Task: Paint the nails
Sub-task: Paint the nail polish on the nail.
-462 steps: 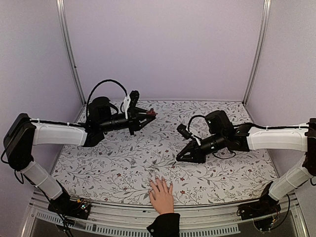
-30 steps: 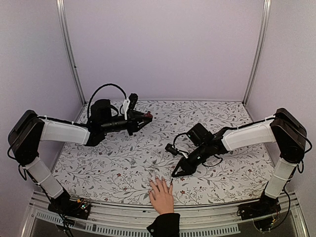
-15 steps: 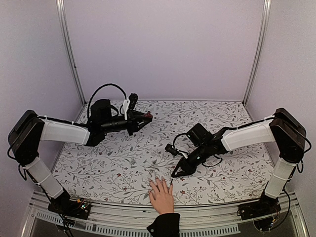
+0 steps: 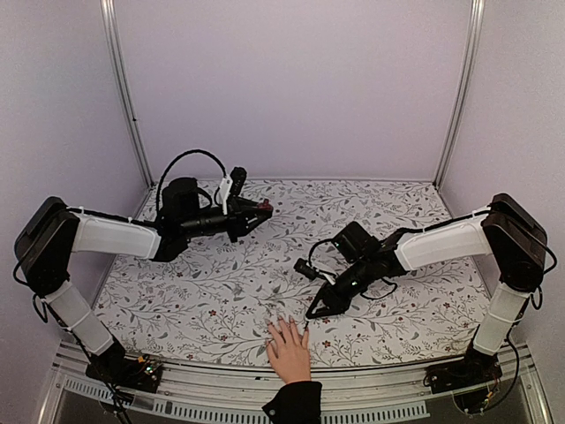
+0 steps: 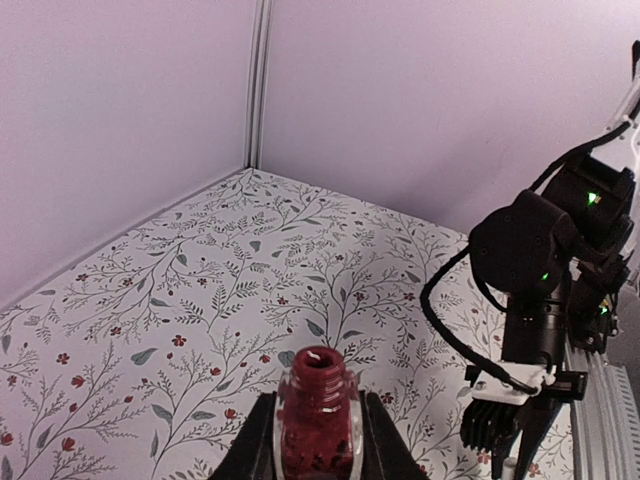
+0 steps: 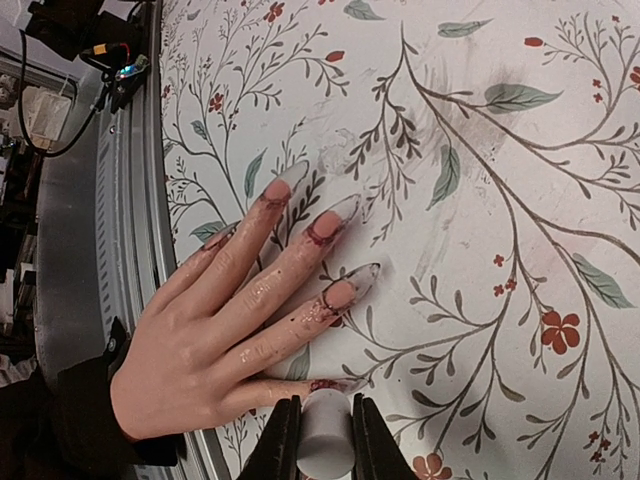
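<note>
Task thing: long, pale, translucent nails (image 6: 346, 208) on a light-skinned human hand (image 6: 190, 350) with a black sleeve cuff (image 4: 296, 405).
Where: hand lies palm down at the middle of the table's near edge, fingers spread and pointing toward the far edge. Nail tips rest on or just above the cloth.
Nail condition: red smears at the base of several nails and along the finger skin. Coverage looks patchy, so I judge the job only partly done.
Handling: nails are thin, stiff, small and glossy, on soft living fingers that may twitch. Nothing here is to be gripped. Contact should come from the brush alone, with light strokes. Wet polish will smear if dragged.
Where to hold: the grip belongs on the round white cap (image 6: 326, 440) of the brush, not on the hand.
Right gripper (image 6: 322, 412): pinched tight on that white cap, just beside the lowest finger in the wrist view. The bristles are hidden under the cap.
Left gripper (image 5: 318, 432): closed around a small, dark-red, uncapped glass bottle (image 5: 318, 375), held upright and raised near the middle of the table, well apart from the hand. Glass is smooth and the mouth is open, so tilting risks a spill.
Surface: table (image 4: 397, 203) covered in white cloth printed with grey-green sprigs and small red flowers. Flat, with a faint dark smudge in the right wrist view.
Room: plain lilac walls (image 4: 291, 88) on three sides, metal uprights (image 4: 124, 88) in the far corners, a metal rail (image 4: 212, 393) along the near edge.
</note>
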`<state>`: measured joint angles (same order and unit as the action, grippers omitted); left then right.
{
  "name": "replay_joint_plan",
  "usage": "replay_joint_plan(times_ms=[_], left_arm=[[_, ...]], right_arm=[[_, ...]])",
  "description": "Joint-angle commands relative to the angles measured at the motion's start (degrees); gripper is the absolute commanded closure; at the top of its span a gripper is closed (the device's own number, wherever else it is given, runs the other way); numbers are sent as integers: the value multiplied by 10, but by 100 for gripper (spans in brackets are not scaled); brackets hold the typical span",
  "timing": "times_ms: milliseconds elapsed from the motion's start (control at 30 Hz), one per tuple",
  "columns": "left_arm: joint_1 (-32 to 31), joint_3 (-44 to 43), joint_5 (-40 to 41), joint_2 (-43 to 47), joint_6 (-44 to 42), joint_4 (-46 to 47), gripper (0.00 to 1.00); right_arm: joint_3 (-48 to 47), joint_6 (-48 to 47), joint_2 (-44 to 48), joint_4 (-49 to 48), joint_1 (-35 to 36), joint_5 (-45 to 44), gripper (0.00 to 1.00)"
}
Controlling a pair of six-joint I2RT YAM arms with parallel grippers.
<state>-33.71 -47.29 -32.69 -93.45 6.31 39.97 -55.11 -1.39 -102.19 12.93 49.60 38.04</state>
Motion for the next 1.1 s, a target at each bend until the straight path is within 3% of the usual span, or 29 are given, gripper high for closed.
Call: replay_joint_plan(times_ms=[0, 1067], left_arm=[[8, -2, -5, -3, 5, 18, 100], [7, 2, -3, 2, 4, 18, 100]], right_arm=[[3, -8, 8, 7, 5, -5, 100], [1, -5, 13, 12, 4, -39, 100]])
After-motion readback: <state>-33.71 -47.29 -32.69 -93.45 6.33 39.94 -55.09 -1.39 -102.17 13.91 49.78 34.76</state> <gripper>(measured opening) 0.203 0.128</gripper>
